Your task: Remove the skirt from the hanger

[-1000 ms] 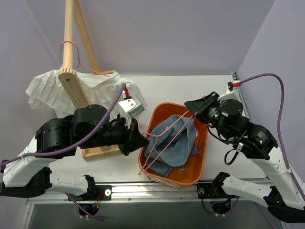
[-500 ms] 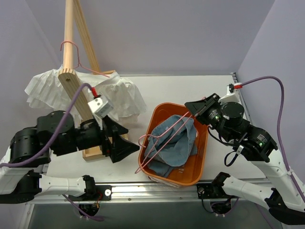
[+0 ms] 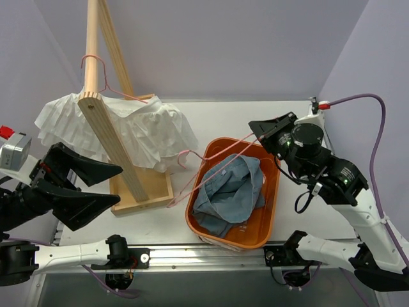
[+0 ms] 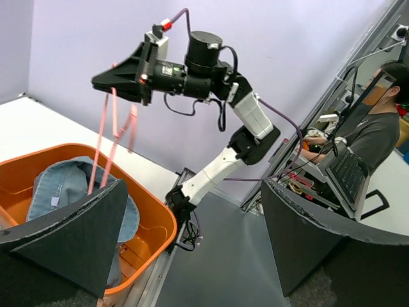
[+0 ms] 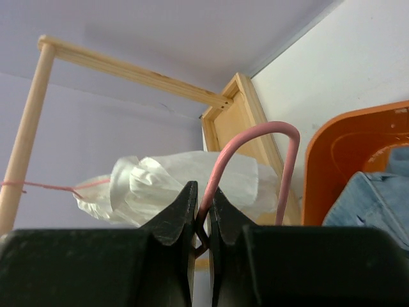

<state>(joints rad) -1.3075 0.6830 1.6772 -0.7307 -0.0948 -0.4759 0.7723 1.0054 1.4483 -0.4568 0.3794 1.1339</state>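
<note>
Now the blue denim skirt [image 3: 231, 192] lies crumpled inside the orange basket [image 3: 268, 220], which stands on the white table [image 3: 223, 118] between the two arms. Its cloth is folded over itself and fills most of the basket, with a small pale label visible in the left wrist view. The pink wire hanger [image 5: 291, 160] is raised above the skirt and slants across the far left corner of the basket, its hook end pointing toward the wooden rack [image 3: 105, 131]. From where I stand I cannot tell if the wire touches the denim at some place.

The right gripper [image 3: 257, 137] is lifted over the far right part of the basket and its two fingers are pressed together on the hanger wire; in its own camera the wire goes straight into the narrow slit between them. The right arm is bent at the elbow and leans in from the right edge.

The left gripper [image 3: 118, 185] is at the left side, near the base of the rack, with its fingers spread wide and nothing between them. A white garment [image 3: 144, 128] hangs on the rack.
</note>
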